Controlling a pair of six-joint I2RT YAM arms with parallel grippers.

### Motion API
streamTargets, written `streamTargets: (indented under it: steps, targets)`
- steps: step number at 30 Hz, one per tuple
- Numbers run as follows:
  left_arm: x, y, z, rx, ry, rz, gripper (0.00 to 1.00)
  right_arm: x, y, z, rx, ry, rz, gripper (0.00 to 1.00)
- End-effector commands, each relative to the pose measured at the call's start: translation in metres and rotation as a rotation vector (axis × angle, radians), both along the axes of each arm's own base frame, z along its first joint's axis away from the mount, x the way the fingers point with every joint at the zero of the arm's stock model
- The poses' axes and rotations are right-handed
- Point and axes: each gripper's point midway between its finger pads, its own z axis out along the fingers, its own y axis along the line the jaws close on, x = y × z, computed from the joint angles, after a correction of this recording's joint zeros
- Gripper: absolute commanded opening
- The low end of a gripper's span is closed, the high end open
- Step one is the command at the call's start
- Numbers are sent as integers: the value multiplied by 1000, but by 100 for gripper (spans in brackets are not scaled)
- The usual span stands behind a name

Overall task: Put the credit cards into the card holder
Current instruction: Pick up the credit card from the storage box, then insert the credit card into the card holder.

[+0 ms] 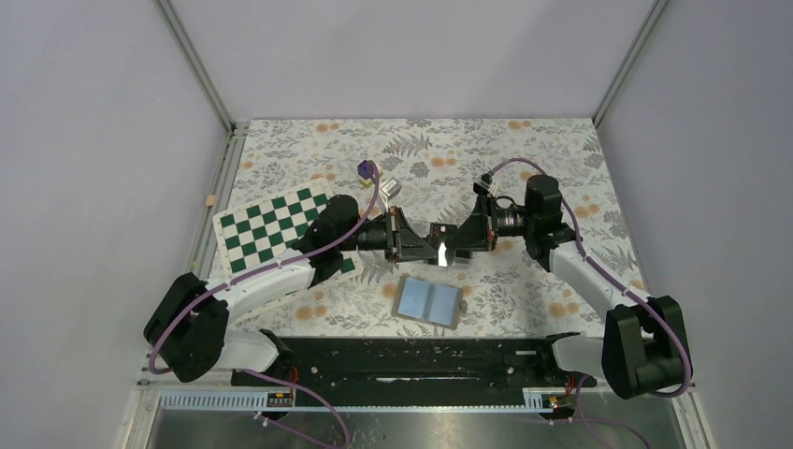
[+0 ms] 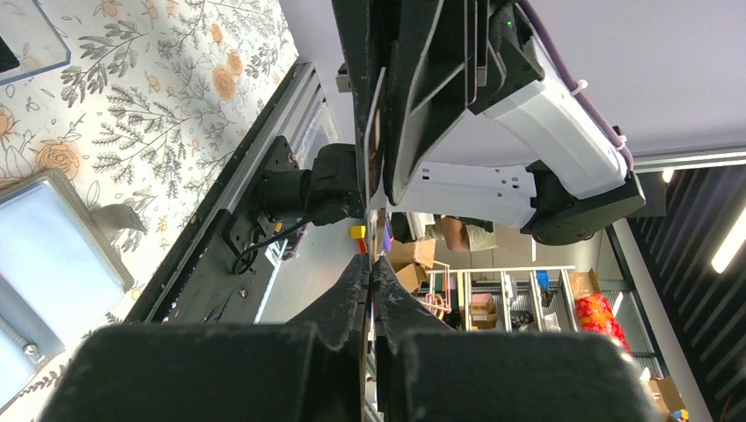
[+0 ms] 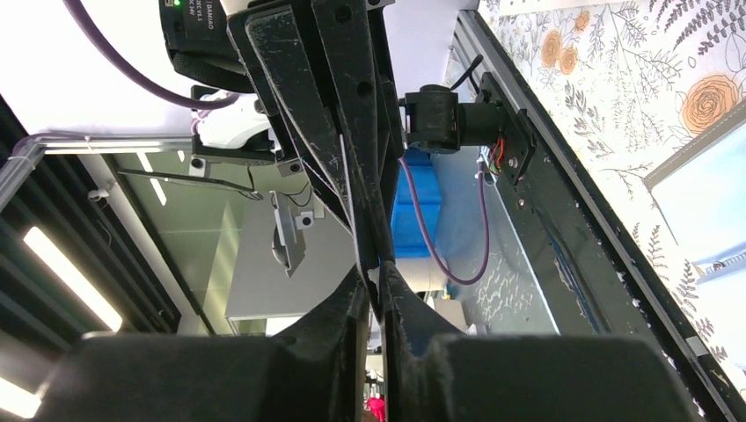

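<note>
Left gripper [image 2: 370,277] is clamped tight on one end of a thin card [image 1: 439,253], which it holds on edge in the air. We see the right gripper [image 3: 376,280] facing it nose to nose, its fingers pinched on the other end of the same card. That card is the only one held up. It shows from above as a small bright glint between the two grippers.

Below them, the table [image 1: 561,168] is covered by a grey floral cloth with orange blooms. A green and white board [image 1: 271,234] lies at the left, and the left forearm crosses over it.

The holder [image 1: 430,301] lies open and flat on the cloth, just nearer to the arm bases than the raised card. Its two pale blue inner faces are turned up. Farther back sits a small clear box [image 1: 391,187]; we cannot tell what it holds. A purple cube [image 1: 366,168] sits well behind the box, to the left.

Both arms rise from their bases at the near edge and slant inward to the middle of the table. Their wrists are turned level, so the grippers point straight at each other above the cloth.
</note>
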Motion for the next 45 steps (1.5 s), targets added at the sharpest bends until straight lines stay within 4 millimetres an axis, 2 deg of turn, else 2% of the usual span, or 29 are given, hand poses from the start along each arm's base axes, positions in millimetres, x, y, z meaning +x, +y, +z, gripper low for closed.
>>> streamTargets:
  steps: [1,4,5,9,12,16,21,26,30,33,39,45]
  targets:
    - [-1,-2,6,-34,-35,-24,1,-3,2,15,50,-33,36,10]
    - [-2,-2,1,-24,-28,-27,4,-3,3,14,50,-32,41,0]
    - [-2,-1,-1,-19,-31,-20,7,-4,3,14,51,-38,44,0]
    - [3,9,-20,63,-34,61,30,-3,3,1,20,-49,10,0]
    - [9,25,-57,224,4,153,41,0,-2,-38,-131,-62,-73,0]
    - [8,57,-120,466,89,243,45,-1,-19,-99,-363,-32,-180,0]
    - [2,78,-184,640,162,260,41,7,-22,-144,-381,14,-330,0]
    - [-2,81,-217,711,197,236,29,-6,-11,-172,-425,27,-295,0]
    - [-8,84,-233,743,228,220,21,-7,-5,-183,-432,36,-281,0]
    - [-14,79,-238,727,254,193,14,-6,-5,-189,-448,37,-279,0]
    - [-28,69,-239,707,292,170,2,-7,-10,-204,-501,41,-271,0]
    - [-35,71,-244,725,332,189,0,-9,-19,-203,-569,9,-276,0]
